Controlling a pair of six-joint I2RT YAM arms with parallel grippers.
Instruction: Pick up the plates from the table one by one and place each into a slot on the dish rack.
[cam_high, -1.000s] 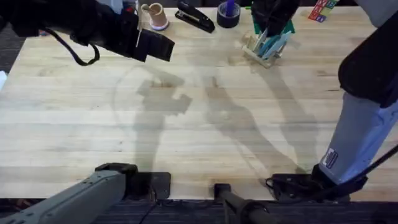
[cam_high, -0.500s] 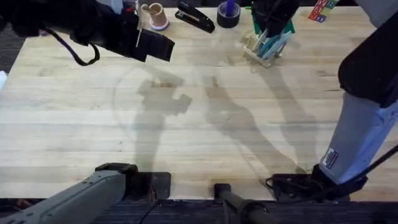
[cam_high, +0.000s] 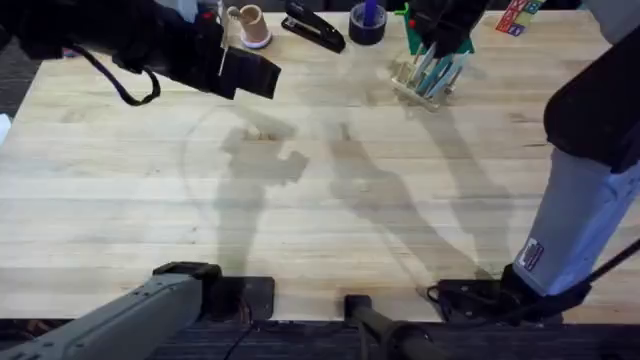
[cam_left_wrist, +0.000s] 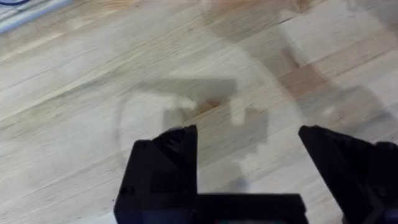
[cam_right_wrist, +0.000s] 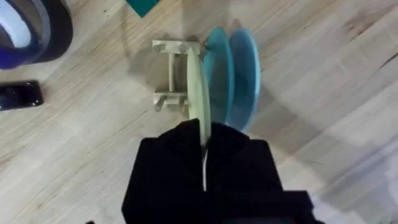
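Note:
The small wooden dish rack (cam_right_wrist: 169, 68) stands at the far right of the table (cam_high: 330, 220). Two light blue plates (cam_right_wrist: 233, 71) stand upright in its slots. Beside them stands a cream plate (cam_right_wrist: 195, 87), edge-on in the rack, with my right gripper (cam_right_wrist: 204, 134) shut on its rim. From overhead, the right gripper (cam_high: 440, 25) hovers over the rack (cam_high: 405, 80). My left gripper (cam_high: 255, 75) hangs above the far left of the table. Its fingers (cam_left_wrist: 177, 146) are wide open with only bare wood between them.
Along the far edge sit a pink cup (cam_high: 250, 25), a black stapler (cam_high: 313, 27), a dark tape roll (cam_high: 367, 22), a green board (cam_high: 412, 22) behind the rack and coloured blocks (cam_high: 515, 17). The right arm's base (cam_high: 560, 240) stands at the near right.
The right gripper with the cream plate has shifted very slightly over the rack. The left arm has not moved.

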